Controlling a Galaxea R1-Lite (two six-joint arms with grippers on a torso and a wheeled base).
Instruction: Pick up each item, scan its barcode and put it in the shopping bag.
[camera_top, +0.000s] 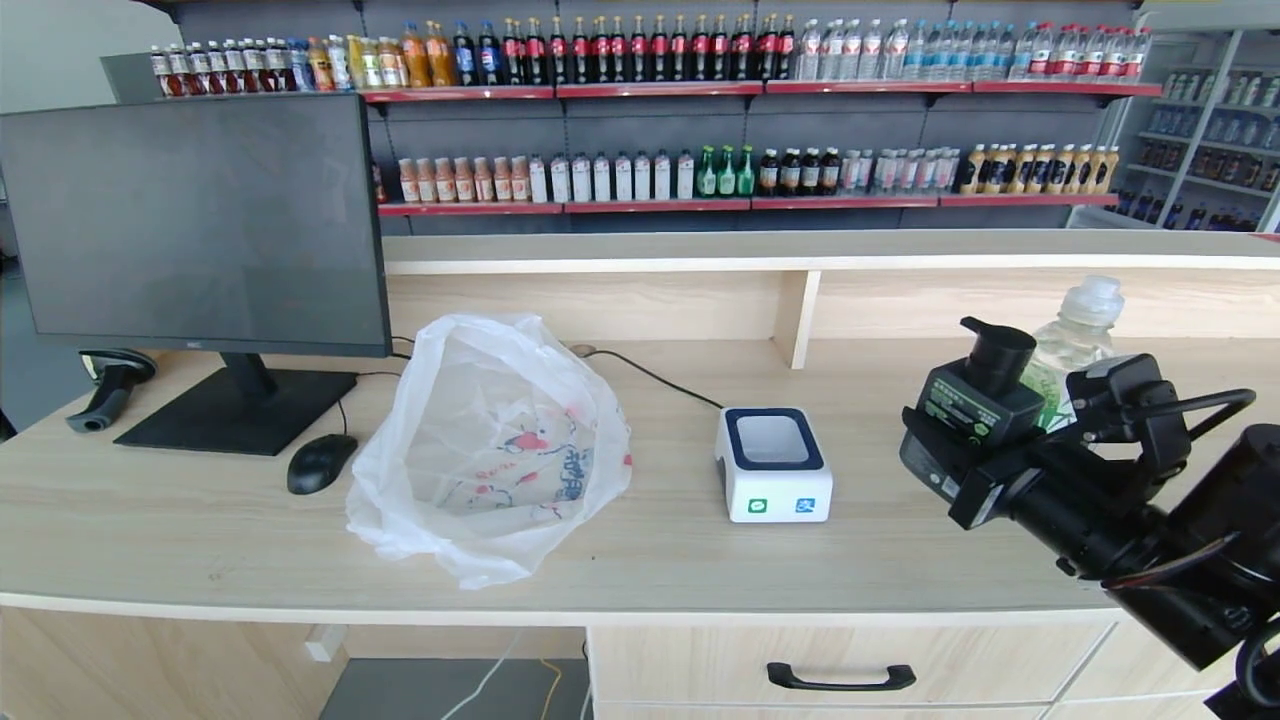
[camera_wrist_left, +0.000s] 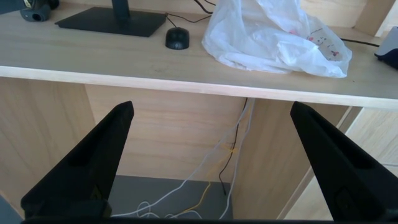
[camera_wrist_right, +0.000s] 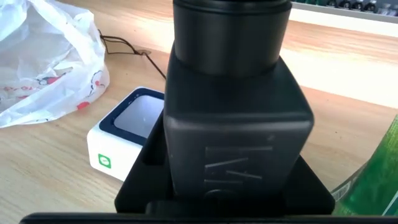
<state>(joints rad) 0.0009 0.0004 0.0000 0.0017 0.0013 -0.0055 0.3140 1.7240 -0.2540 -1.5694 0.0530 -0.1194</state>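
My right gripper (camera_top: 948, 462) is shut on a black square bottle (camera_top: 975, 395) with a round cap, held above the counter to the right of the white barcode scanner (camera_top: 773, 463). In the right wrist view the black bottle (camera_wrist_right: 230, 118) stands close up, with the scanner (camera_wrist_right: 127, 140) beyond it. The white plastic shopping bag (camera_top: 495, 440) lies slumped left of the scanner. A clear water bottle (camera_top: 1075, 340) with a green label stands behind my right arm. My left gripper (camera_wrist_left: 211, 109) hangs open and empty below the counter's front edge, facing the bag (camera_wrist_left: 273, 34).
A monitor (camera_top: 195, 225) stands at the counter's left, with a black mouse (camera_top: 320, 462) and a handheld scanner (camera_top: 110, 385) beside it. A cable runs behind the bag. A raised ledge (camera_top: 800, 250) borders the back. A drawer handle (camera_top: 840, 678) sits below the front edge.
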